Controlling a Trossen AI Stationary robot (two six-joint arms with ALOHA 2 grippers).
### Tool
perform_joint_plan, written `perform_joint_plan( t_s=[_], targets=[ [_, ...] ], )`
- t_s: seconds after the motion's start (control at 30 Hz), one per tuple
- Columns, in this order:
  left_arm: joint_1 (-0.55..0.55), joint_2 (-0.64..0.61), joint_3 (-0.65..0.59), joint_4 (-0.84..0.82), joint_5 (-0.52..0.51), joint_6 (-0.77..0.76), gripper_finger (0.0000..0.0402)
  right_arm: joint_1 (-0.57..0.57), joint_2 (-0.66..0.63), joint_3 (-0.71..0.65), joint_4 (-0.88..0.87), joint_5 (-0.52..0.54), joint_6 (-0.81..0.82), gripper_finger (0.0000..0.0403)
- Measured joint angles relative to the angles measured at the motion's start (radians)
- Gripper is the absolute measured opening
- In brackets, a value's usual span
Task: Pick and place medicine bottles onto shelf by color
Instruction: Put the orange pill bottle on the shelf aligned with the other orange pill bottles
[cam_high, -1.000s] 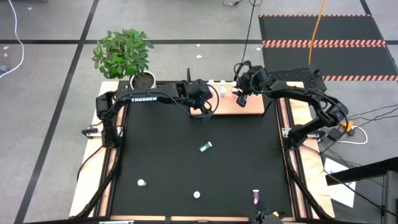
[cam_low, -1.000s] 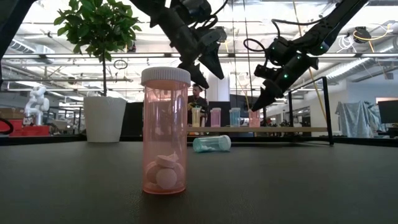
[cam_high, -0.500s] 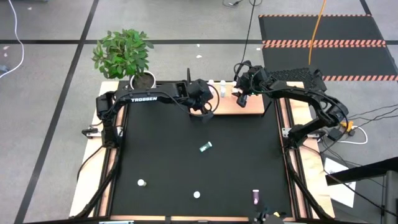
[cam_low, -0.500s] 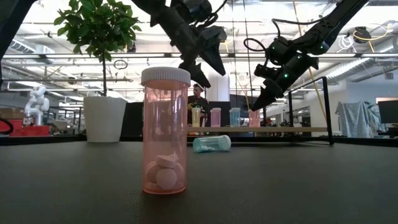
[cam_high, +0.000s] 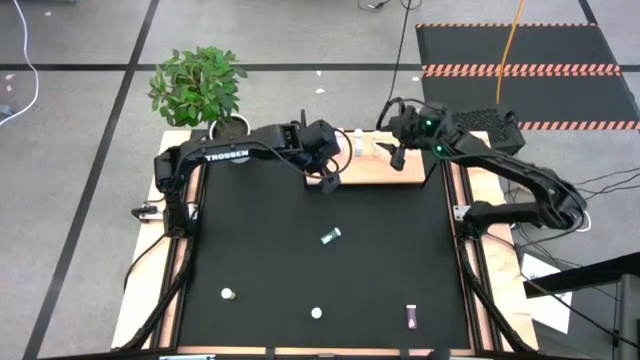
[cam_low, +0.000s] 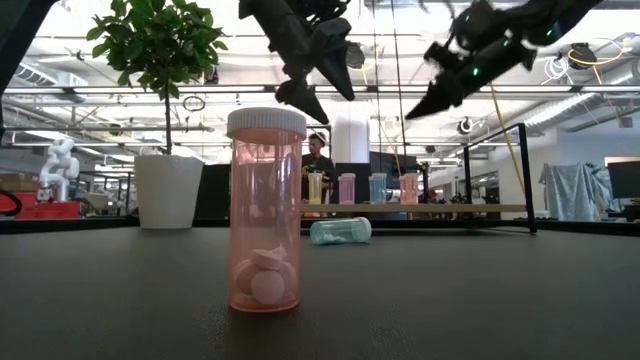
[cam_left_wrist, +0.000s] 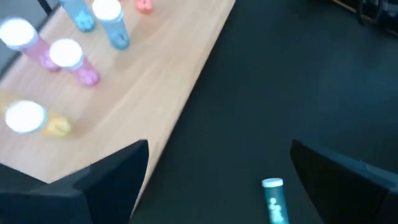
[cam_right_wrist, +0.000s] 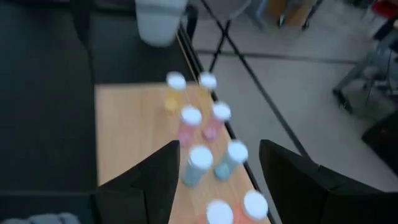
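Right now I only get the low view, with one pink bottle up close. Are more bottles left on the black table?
Observer: Yes, four from above: a teal bottle lying mid-table, two white-capped bottles and a purple bottle nearer the front.
Operator: And the shelf?
Observer: The right wrist view shows the shelf holding a yellow pair, pink pair, blue pair and orange pair.
Operator: Is either arm carrying one?
Observer: No; left gripper and right gripper hang above the shelf, jaws open, empty.

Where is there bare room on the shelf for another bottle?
The shelf is bare along its near edge by the black mat. The bottles crowd its far edge. The right gripper and left gripper, both open, hover above its ends.
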Motion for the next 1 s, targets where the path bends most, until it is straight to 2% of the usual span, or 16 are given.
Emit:
perform_joint_plan(
  t_s=[0.17,0.43,0.7,0.87,1.0],
  targets=[
    [-0.035,0.000,-0.064,0.051,0.023,-0.126,0.0392,0.047,-0.081,0.000,-0.016,0.000,0.100,0.0213],
    [-0.139,0.001,-0.208,0.170,0.022,-0.232,0.0392,0.115,-0.119,-0.024,-0.011,-0.002,0.243,0.0210],
    [-0.219,0.001,-0.379,0.355,-0.007,-0.172,0.0392,0.171,-0.119,-0.024,-0.004,-0.002,0.407,0.0186],
    [-0.261,0.001,-0.411,0.333,0.005,-0.270,0.0392,0.212,-0.119,-0.024,-0.042,-0.005,0.449,0.0176],
    [-0.300,0.001,-0.391,0.190,0.046,-0.378,0.0392,0.247,-0.119,-0.024,-0.116,-0.005,0.452,0.0176]
  ],
)
